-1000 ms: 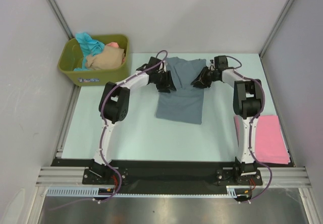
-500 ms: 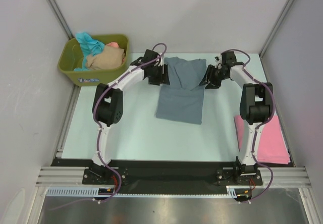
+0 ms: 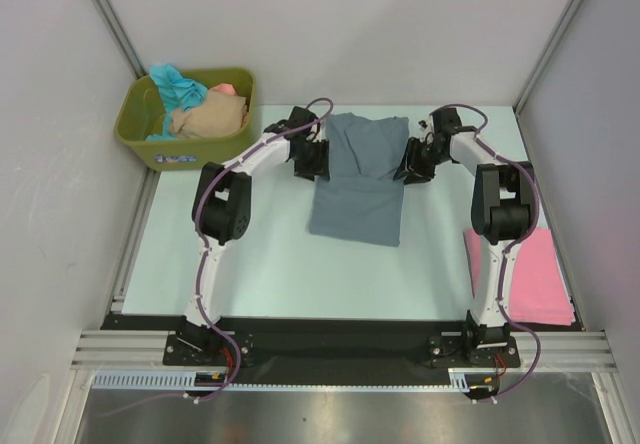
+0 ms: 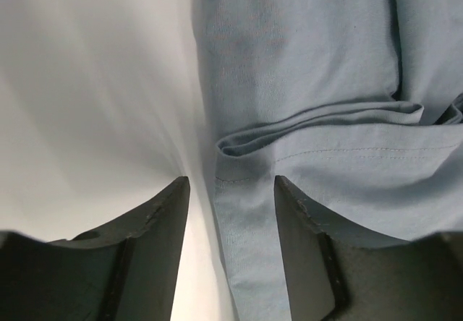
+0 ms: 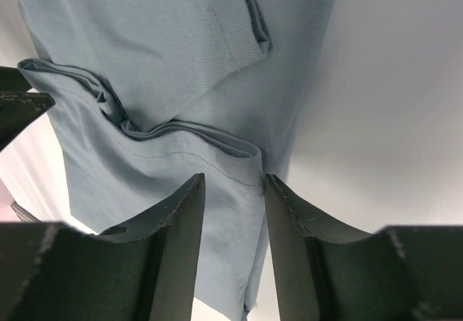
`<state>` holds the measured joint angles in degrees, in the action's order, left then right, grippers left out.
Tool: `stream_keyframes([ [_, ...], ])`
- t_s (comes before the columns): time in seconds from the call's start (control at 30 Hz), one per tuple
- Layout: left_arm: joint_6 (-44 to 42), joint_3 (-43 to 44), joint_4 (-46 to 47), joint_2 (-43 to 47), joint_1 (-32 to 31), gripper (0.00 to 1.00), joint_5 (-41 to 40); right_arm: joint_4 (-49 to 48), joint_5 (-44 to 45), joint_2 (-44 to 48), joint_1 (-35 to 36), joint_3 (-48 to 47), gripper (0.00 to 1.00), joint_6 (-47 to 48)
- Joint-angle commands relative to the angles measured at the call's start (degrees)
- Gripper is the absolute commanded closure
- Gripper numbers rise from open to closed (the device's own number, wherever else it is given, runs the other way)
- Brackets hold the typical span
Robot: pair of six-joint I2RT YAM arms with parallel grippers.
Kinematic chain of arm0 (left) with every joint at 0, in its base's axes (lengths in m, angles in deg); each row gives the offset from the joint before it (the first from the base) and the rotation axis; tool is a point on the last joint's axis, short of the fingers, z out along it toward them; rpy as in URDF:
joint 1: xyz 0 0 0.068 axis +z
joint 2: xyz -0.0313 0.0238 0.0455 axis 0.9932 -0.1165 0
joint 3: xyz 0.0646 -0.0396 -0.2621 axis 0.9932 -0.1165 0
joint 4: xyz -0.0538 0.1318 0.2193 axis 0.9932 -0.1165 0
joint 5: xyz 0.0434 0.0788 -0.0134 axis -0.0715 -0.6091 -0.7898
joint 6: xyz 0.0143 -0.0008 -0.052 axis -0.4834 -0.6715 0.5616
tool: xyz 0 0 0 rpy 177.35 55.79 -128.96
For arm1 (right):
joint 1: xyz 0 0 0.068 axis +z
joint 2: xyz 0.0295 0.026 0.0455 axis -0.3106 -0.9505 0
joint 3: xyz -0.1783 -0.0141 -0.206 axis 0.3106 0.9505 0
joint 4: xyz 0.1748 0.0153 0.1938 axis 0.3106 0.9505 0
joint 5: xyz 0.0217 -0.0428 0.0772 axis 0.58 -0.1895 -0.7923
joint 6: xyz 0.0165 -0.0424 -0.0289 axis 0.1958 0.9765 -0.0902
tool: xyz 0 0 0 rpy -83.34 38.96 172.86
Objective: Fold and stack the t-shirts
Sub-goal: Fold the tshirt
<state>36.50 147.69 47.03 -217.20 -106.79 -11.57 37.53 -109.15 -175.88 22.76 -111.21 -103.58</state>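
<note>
The slate grey-blue t-shirt [image 3: 358, 179] lies partly folded on the table at the centre back, sleeves turned in. My left gripper [image 3: 312, 160] is open at its left edge; in the left wrist view [image 4: 231, 191] the jaws straddle the shirt's hem edge [image 4: 304, 118]. My right gripper [image 3: 412, 161] is open at the right edge; in the right wrist view [image 5: 233, 185] the cloth edge [image 5: 145, 61] lies between the jaws, not pinched. A folded pink t-shirt [image 3: 535, 274] lies at the near right. Teal [image 3: 178, 86], beige [image 3: 208, 116] and salmon [image 3: 226, 90] shirts sit in the tub.
The olive-green plastic tub [image 3: 160, 149] stands at the back left, off the mat's corner. Grey walls and metal frame posts close in the back and sides. The pale mat [image 3: 280, 264] stretches in front of the grey-blue shirt.
Both grippers have moved outward from over the grey-blue shirt's upper part to its left and right edges. The shirt has stayed in place.
</note>
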Motion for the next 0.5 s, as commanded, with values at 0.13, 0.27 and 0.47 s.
stream_keyframes([
  [0.13,0.3,4.2,1.8,-0.9,0.3,0.55,0.8,-0.4,0.3,-0.6,1.4,-0.7,0.62,0.2],
  [0.27,0.8,4.4,2.4,-1.1,0.3,0.62,0.6,-0.2,1.4,-1.2,1.1,-1.0,0.67,0.1],
  [0.47,1.4,5.3,1.9,-2.3,0.5,0.91,-1.2,-1.4,3.5,-0.7,-0.1,-0.4,0.81,-2.2],
])
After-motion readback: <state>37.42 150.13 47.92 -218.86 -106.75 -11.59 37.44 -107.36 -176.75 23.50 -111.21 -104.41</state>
